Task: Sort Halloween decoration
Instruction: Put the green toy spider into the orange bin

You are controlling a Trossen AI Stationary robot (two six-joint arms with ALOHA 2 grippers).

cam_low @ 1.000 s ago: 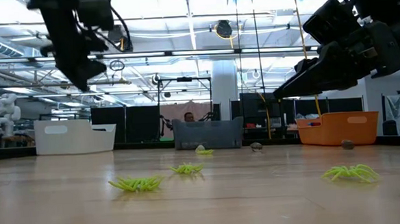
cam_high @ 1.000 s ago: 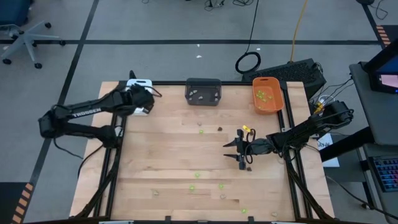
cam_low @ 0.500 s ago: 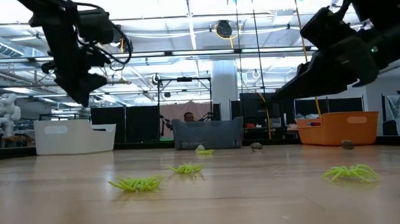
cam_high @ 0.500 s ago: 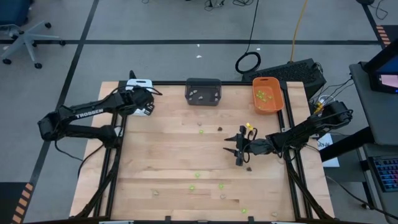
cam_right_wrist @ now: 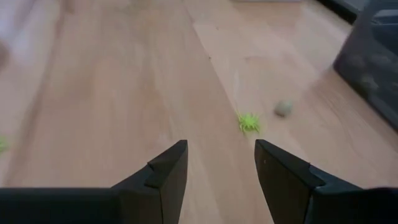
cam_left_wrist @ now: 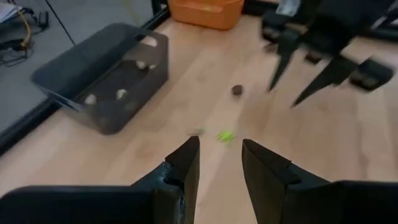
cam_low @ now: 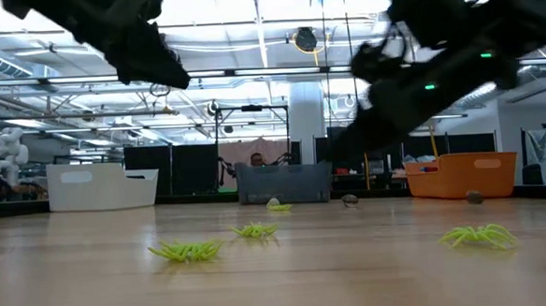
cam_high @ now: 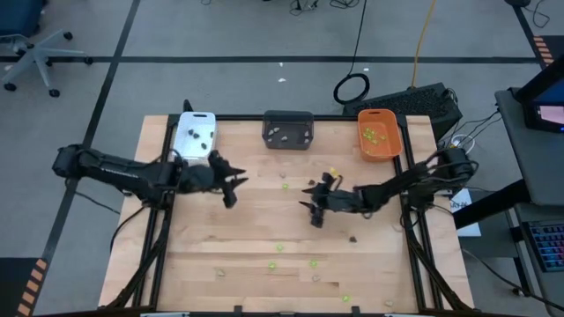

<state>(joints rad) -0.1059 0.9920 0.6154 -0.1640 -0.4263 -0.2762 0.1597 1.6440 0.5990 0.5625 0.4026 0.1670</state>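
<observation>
Two claws of mine hang spread and empty over the table middle. A lime green piece (cam_left_wrist: pixel 225 135) lies just ahead of my left gripper (cam_high: pixel 231 183), between it and my right gripper (cam_high: pixel 313 204), right nearer, I judge.

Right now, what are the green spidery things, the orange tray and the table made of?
The green spidery things look like soft rubbery plastic: thin, bendy-looking legs and one flat lime colour. The orange tray seems to be hard moulded plastic, with smooth walls, rounded corners and a slight sheen. The table looks like pale wood with a smooth finish, showing planks and grain.
</observation>
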